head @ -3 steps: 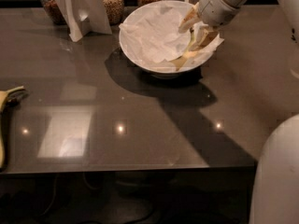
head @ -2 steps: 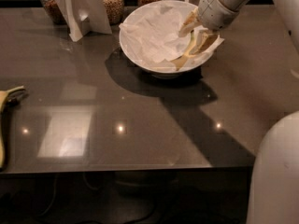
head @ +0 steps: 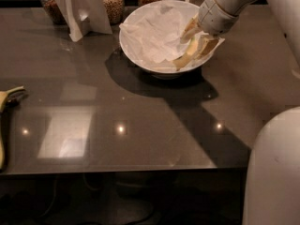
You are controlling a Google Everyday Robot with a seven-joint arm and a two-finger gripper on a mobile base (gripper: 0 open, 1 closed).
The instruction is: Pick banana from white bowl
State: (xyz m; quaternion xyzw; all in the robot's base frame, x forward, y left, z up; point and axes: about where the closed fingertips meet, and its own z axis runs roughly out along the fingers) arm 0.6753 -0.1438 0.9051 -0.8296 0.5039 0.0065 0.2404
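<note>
The white bowl stands at the back middle of the dark table, lined with crumpled white paper. The small pale-yellow banana lies curved against the bowl's inner right wall. My gripper reaches down from the upper right into the right side of the bowl, right at the banana's upper end. The banana's lower end shows below the gripper; its upper part is hidden behind it.
A larger greenish-yellow banana lies at the table's left edge. Glass jars of grains and a white folded card stand behind the bowl on the left. My white body fills the bottom right. The table's front edge runs across.
None; the gripper stays in the bowl at the banana, with only a slight shift of the arm.
</note>
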